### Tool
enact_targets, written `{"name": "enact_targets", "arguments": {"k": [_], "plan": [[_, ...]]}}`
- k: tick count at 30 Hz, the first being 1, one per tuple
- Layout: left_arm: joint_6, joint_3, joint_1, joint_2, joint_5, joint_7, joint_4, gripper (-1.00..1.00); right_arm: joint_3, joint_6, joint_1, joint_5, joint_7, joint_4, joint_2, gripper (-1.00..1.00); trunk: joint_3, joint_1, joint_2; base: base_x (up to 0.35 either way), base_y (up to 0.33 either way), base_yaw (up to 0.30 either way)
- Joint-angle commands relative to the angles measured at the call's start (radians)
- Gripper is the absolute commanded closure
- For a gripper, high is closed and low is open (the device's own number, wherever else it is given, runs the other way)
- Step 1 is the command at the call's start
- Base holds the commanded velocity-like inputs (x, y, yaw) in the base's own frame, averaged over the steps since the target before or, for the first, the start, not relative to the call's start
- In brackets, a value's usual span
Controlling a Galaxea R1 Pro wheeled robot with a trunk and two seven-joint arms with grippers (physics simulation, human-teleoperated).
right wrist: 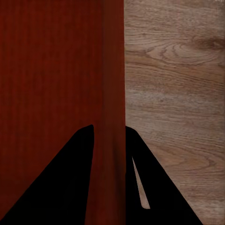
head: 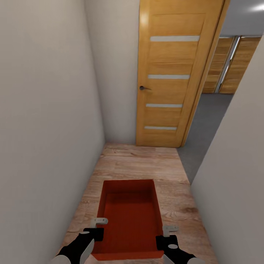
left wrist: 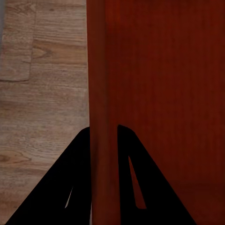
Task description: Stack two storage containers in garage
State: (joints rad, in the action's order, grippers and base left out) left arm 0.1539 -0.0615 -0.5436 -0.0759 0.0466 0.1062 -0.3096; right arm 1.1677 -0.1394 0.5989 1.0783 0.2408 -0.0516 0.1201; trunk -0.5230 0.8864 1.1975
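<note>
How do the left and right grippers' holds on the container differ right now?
The left gripper pinches the container's left wall; the right gripper pinches its right wall. The left sits slightly farther forward along the rim than the right. Both have one finger inside and one outside the wall.

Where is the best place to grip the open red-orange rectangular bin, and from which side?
Grip the red-orange rectangular bin by its two thin long walls, from above: one finger inside, one outside. The left gripper and right gripper straddle them this way.

Near wall of the red bin (head: 128, 220) runs off the bottom edge. Both arms cut off there too.
</note>
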Motion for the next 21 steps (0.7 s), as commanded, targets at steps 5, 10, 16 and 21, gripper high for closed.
{"name": "enact_targets", "arguments": {"k": [5, 10, 16, 21], "plan": [[0.007, 0.006, 0.000, 0.013, -0.004, 0.009, 0.002, 1.00, 0.002, -0.026, 0.001, 0.003, 0.011, 0.001, -0.028, 1.00, -0.001, 0.001, 0.000, 0.325, 0.000, 0.000], [0.007, 0.006, 0.000, 0.013, -0.004, 0.009, 0.001, 1.00, 0.002, -0.026, 0.001, 0.003, 0.011, 0.001, -0.028, 1.00, -0.001, 0.001, 0.000, 0.325, 0.000, 0.000], [0.007, 0.006, 0.000, 0.013, -0.004, 0.008, 0.002, 1.00, 0.002, -0.026, 0.001, 0.003, 0.011, 0.001, -0.028, 1.00, -0.001, 0.001, 0.000, 0.325, 0.000, 0.000], [0.007, 0.006, -0.001, 0.013, -0.004, 0.009, 0.002, 1.00, 0.002, -0.026, 0.001, 0.003, 0.011, 0.001, -0.028, 1.00, -0.001, 0.001, 0.000, 0.325, 0.000, 0.000]]}}
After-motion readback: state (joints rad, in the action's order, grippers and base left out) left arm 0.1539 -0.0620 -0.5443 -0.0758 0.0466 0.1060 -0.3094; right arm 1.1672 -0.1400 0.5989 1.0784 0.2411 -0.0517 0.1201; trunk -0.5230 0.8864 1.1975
